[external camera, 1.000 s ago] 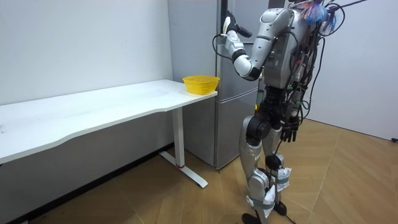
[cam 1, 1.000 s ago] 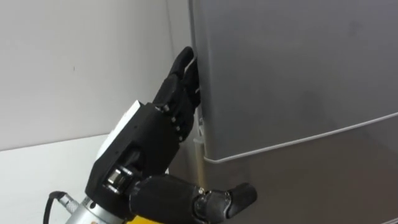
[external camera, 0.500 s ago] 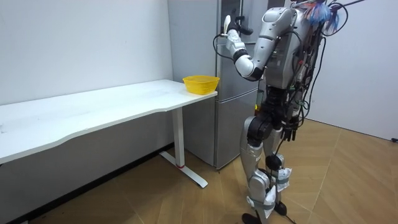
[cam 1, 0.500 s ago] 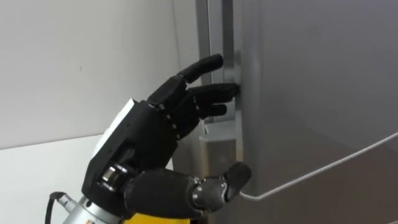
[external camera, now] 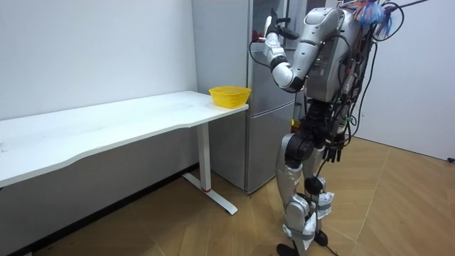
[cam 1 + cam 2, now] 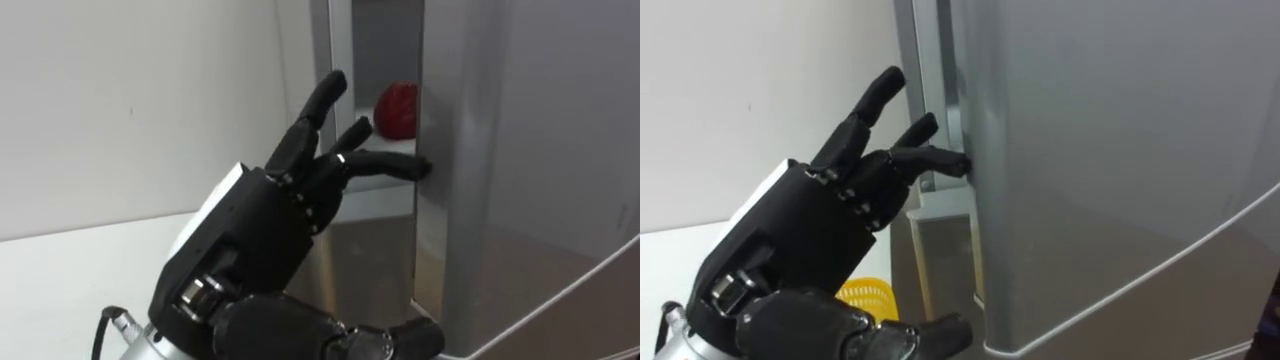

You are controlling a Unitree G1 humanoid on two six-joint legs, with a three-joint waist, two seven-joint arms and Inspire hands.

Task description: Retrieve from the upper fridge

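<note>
Your robot is standing right in front of the fridge (image 5: 264, 142), facing it, with its left arm raised to the upper door (image 6: 530, 150). That door is standing part open, leaving a gap along its edge. The left hand (image 6: 265, 235) is spreading wide, fingers straight and fanned, gripping nothing; its fingertips (image 6: 415, 168) are touching the door's edge at the gap. Through that gap you are seeing 1 red item (image 6: 397, 108) sitting on a shelf inside the upper fridge, beyond the fingers and apart from them. The right hand (image 5: 334, 149) is hanging low beside the robot's hip, away from the fridge; I cannot tell how it is set. Beside the fridge, a yellow bowl (image 5: 229, 95) is resting on the white tabletop (image 5: 106, 128), at the end nearest the fridge.
</note>
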